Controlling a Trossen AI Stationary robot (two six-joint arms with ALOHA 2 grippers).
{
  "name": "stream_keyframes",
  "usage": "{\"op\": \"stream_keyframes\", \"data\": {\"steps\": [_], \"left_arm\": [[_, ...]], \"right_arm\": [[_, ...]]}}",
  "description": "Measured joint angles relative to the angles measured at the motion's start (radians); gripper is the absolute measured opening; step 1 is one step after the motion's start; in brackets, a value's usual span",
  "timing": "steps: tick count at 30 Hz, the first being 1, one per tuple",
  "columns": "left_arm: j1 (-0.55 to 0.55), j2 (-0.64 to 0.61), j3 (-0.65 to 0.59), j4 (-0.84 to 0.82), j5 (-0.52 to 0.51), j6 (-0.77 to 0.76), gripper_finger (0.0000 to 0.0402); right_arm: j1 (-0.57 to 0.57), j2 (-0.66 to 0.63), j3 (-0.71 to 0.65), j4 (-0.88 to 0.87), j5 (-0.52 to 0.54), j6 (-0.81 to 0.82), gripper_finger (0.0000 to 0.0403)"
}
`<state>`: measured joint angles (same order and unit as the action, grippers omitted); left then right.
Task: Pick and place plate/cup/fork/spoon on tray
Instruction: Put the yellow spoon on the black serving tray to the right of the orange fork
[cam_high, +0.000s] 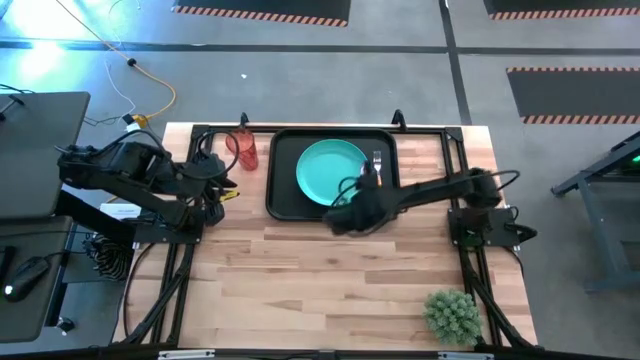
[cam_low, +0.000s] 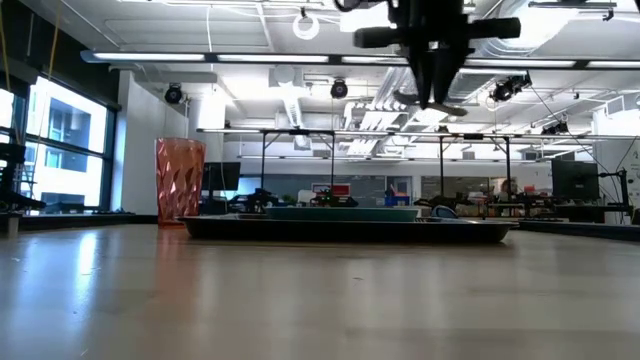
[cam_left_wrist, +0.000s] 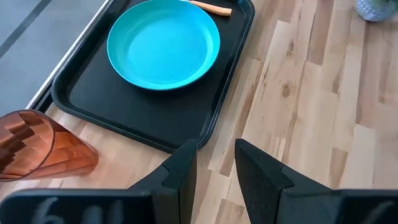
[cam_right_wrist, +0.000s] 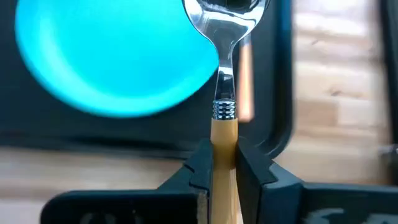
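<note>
Right wrist view: right gripper (cam_right_wrist: 217, 163) fingers clamped on spoon (cam_right_wrist: 222, 93) handle, long axis pointing ahead, bowl above tray (cam_right_wrist: 280, 134) beside plate (cam_right_wrist: 112, 59); left gripper (cam_left_wrist: 214, 168) parted, empty.

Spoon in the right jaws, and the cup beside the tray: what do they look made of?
Spoon: polished metal bowl and neck, mirror-bright with reflections; the handle looks like light wood or orange plastic, matte, joined by a ribbed metal collar.
Cup: translucent red, faceted walls that let light through, probably plastic, possibly glass.
</note>
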<state>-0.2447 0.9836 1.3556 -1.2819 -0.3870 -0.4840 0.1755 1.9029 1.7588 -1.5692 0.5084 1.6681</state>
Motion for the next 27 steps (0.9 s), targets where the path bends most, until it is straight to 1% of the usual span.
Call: {"op": "stream_keyframes", "data": {"steps": [5, 11, 15, 17, 20, 27], "left_arm": [[0.033, 0.0, 0.0, 0.0, -0.005, 0.007, 0.0099], [0.088, 0.0, 0.0, 0.002, -0.026, 0.007, 0.0099], [0.132, 0.0, 0.0, 0.02, -0.03, 0.008, 0.0099], [0.154, 0.0, 0.0, 0.036, -0.03, 0.008, 0.0099], [0.189, 0.001, 0.0, 0.08, -0.03, 0.01, 0.0099], [0.263, 0.01, 0.0, 0.136, -0.046, 0.007, 0.0099]], "right_arm": [[-0.055, -0.183, -0.192, 0.038, 0.033, -0.002, 0.002], [-0.135, -0.41, -0.451, 0.221, 0.048, -0.037, 0.002], [-0.21, -0.521, -0.593, 0.361, 0.036, -0.116, 0.002], [-0.25, -0.559, -0.649, 0.44, 0.029, -0.171, 0.002], [-0.321, -0.588, -0.715, 0.543, -0.017, -0.272, 0.002], [-0.495, -0.588, -0.802, 0.723, -0.156, -0.483, 0.0021]]}}
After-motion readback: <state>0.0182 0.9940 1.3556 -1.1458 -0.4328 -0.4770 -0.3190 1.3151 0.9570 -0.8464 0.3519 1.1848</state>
